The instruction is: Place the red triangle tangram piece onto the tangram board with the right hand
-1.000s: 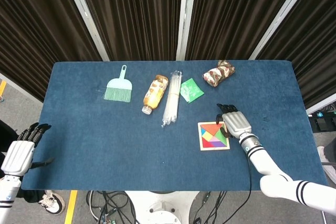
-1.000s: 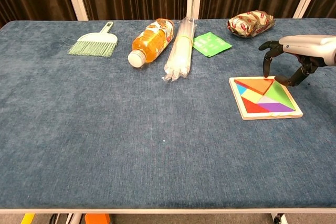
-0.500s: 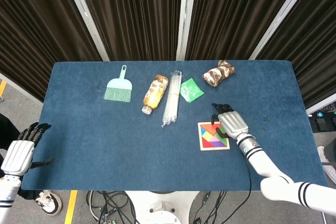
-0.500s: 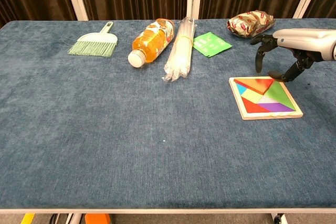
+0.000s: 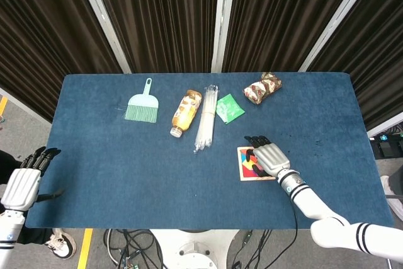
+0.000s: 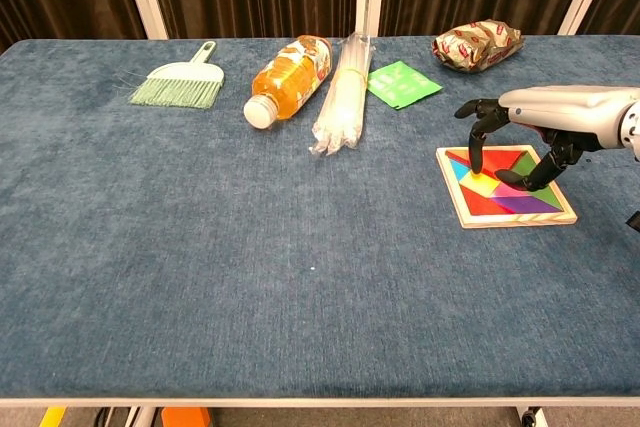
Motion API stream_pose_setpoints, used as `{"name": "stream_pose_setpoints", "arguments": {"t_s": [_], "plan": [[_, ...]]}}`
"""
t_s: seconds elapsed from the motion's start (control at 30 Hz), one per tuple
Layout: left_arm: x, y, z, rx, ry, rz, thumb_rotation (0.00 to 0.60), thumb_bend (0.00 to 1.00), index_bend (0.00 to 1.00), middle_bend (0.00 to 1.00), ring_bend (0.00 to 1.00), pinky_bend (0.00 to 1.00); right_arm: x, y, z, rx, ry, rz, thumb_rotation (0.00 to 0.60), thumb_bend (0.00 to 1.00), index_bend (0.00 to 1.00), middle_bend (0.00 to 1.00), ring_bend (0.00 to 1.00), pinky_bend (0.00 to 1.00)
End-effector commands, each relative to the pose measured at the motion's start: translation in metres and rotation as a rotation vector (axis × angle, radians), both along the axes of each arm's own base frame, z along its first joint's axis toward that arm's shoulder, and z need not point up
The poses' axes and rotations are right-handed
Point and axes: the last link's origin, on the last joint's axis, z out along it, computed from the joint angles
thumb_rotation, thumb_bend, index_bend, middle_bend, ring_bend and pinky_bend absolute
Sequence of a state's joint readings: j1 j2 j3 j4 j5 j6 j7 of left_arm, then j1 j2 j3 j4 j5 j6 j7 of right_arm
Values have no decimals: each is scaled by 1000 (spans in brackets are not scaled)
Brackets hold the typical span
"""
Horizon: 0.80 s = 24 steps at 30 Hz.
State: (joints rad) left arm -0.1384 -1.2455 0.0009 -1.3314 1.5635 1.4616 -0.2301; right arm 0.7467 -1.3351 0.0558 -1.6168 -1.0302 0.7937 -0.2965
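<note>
The tangram board (image 6: pixel 506 221) lies on the blue table at the right, filled with coloured pieces. The red triangle (image 6: pixel 486 206) lies flat in the board's near left corner. My right hand (image 6: pixel 540 112) hovers over the board's far half, palm down, fingers apart and curled downward, with the fingertips (image 6: pixel 477 166) at the pieces' surface. It holds nothing. In the head view this right hand (image 5: pixel 268 155) covers most of the board (image 5: pixel 257 179). My left hand (image 5: pixel 25 181) hangs off the table's left edge, fingers spread and empty.
Along the far side lie a green hand brush (image 6: pixel 182 82), an orange drink bottle (image 6: pixel 290 77) on its side, a bundle of clear straws (image 6: pixel 345 97), a green packet (image 6: pixel 403 84) and a wrapped snack bag (image 6: pixel 478 44).
My right hand has moved left and nearer, from the board's far right corner to over its middle. The left hand has not moved.
</note>
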Motion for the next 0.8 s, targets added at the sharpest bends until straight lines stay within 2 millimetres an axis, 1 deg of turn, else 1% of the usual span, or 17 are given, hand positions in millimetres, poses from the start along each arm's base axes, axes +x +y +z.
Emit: {"name": "stream_pose_setpoints", "arguments": {"t_s": [0.03, 0.37, 0.5, 0.6, 0.67, 0.73, 0.8], "plan": [[0, 0, 0, 0, 0, 0, 600, 0, 144, 118, 50, 173, -1, -2, 0, -9, 6, -2, 600, 423, 433, 0, 0, 0], [-3, -1, -1, 0, -1, 7, 600, 0, 144, 117, 50, 174, -11, -10, -1, -21, 23, -48, 600, 423, 432, 0, 0, 0], [-3, -1, 0, 3, -3, 8, 600, 0, 144, 118, 50, 173, -9, -12, 3, -38, 3, -54, 600, 425, 432, 0, 0, 0], [-3, -1, 0, 2, -2, 7, 600, 0, 144, 118, 50, 173, -5, -13, 12, -67, -29, -45, 600, 424, 432, 0, 0, 0], [-3, -1, 0, 3, -2, 5, 600, 0, 144, 118, 50, 173, -5, -11, 23, -91, -48, -40, 600, 424, 430, 0, 0, 0], [-2, -1, 0, 4, -1, 3, 600, 0, 144, 117, 50, 174, -8, -5, 38, -119, -49, -31, 600, 414, 422, 0, 0, 0], [-2, -1, 0, 5, -1, 2, 600, 0, 144, 117, 50, 173, -15, 4, 53, -150, -34, -20, 600, 392, 391, 0, 0, 0]]}}
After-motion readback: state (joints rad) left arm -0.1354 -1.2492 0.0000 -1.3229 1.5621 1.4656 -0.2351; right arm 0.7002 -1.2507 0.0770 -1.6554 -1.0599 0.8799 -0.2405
